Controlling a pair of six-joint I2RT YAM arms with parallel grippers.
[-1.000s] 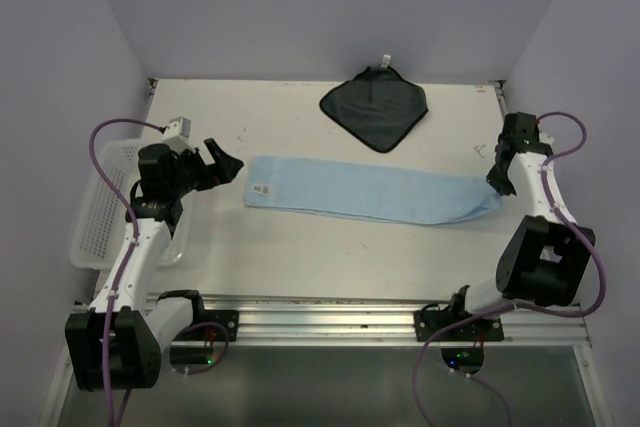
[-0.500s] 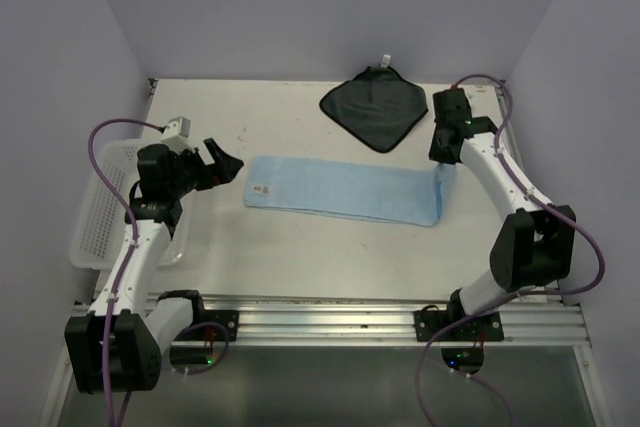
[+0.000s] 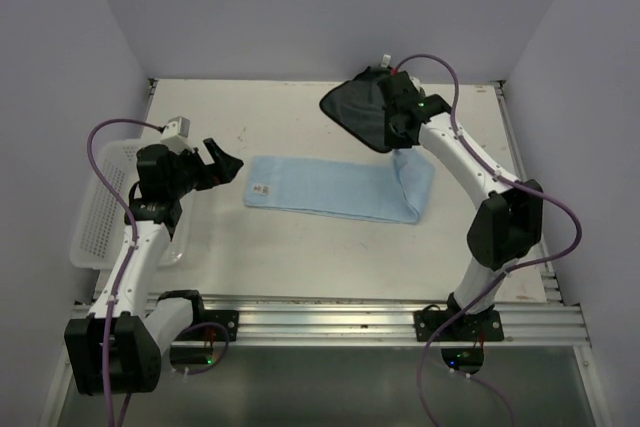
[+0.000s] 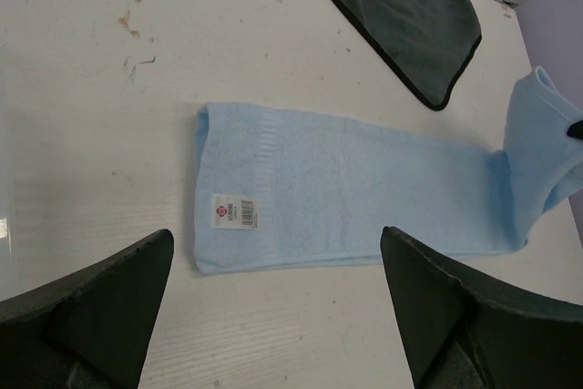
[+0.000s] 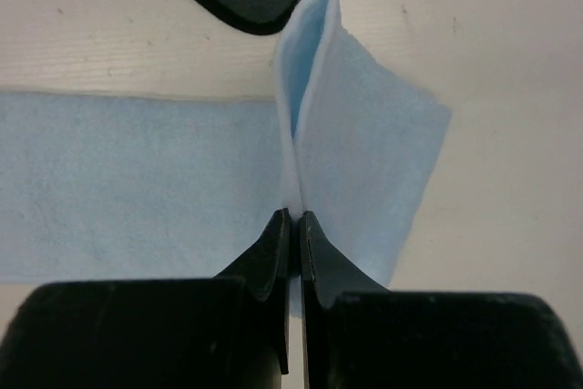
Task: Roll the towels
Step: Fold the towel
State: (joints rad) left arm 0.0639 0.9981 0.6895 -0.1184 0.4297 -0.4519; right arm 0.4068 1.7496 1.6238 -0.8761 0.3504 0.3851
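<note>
The long, soft, light blue towel (image 3: 330, 187) lies in the middle of the white table (image 3: 300, 257). It runs from 9 o'clock to 3 o'clock. Its 3 o'clock end is lifted up and folded over. The right gripper (image 5: 293, 216) pinches that end, with its two black fingers pressed together on the cloth. The right arm rises from 5 o'clock, bends at the elbow and leans toward 11 o'clock. Its wrist hangs over the near corner of the dark grey square towel (image 3: 360, 107), which lies flat at 12 o'clock. The left gripper (image 3: 222, 161) hovers near the blue towel's 9 o'clock end with its fingers wide apart, holding nothing. The left arm is bent, next to the white plastic mesh basket (image 3: 100, 207) at 9 o'clock.
</note>
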